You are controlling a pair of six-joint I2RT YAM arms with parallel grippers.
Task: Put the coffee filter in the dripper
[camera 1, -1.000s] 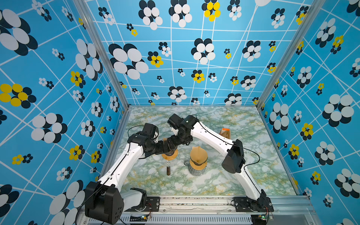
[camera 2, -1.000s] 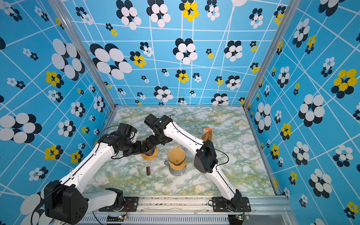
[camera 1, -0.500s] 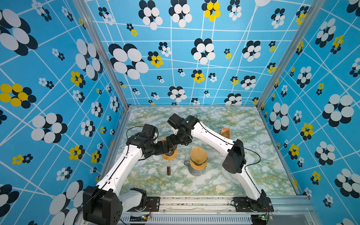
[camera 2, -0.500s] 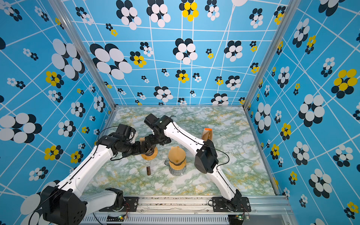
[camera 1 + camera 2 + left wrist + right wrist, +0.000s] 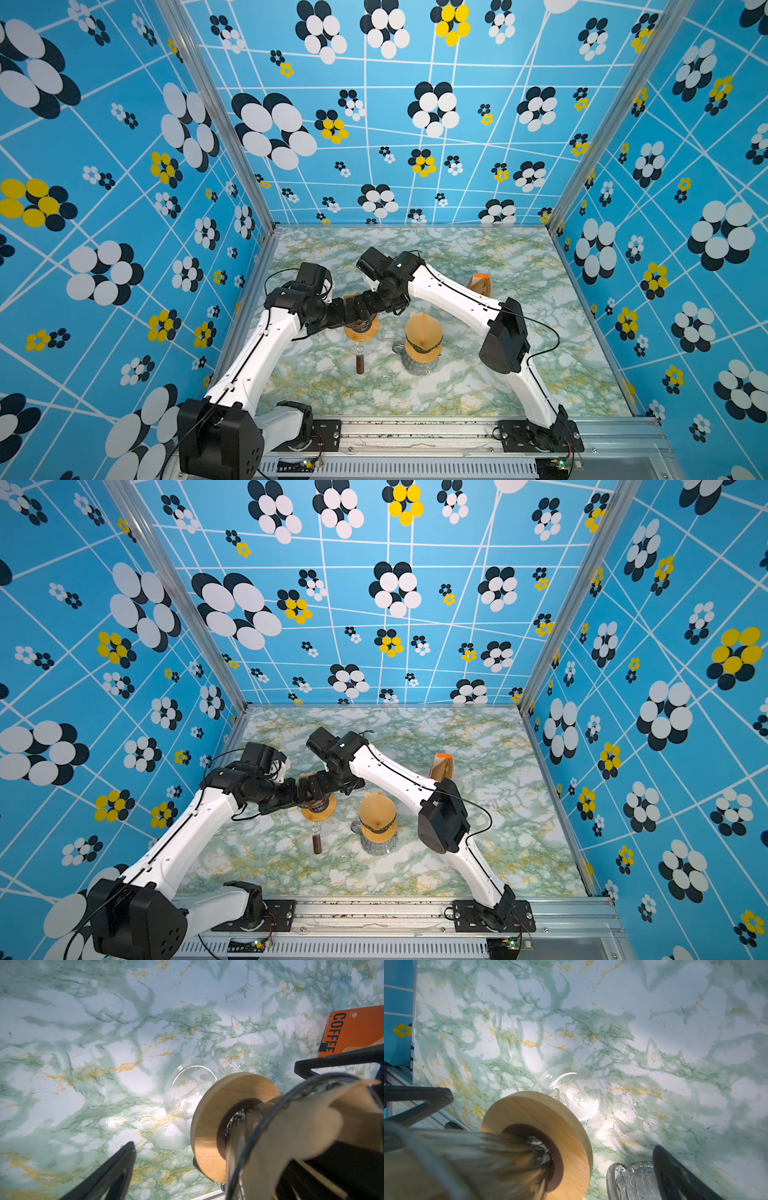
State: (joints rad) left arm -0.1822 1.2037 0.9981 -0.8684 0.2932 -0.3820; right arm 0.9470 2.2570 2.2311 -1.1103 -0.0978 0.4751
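Seating step: the coffee filter [image 5: 307,1126] sits in the dripper [image 5: 361,328], between the spread, empty jaws of left gripper [image 5: 213,1105] and right gripper [image 5: 553,1121]. Next probably calls for backing away without snagging paper.

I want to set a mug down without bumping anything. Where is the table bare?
Bare marble lies along the back wall, along the right wall beyond the filter pack, and in front between the carafe and the front rail. Crowded: centre-left, where the left gripper and right gripper, both open, flank the dripper.
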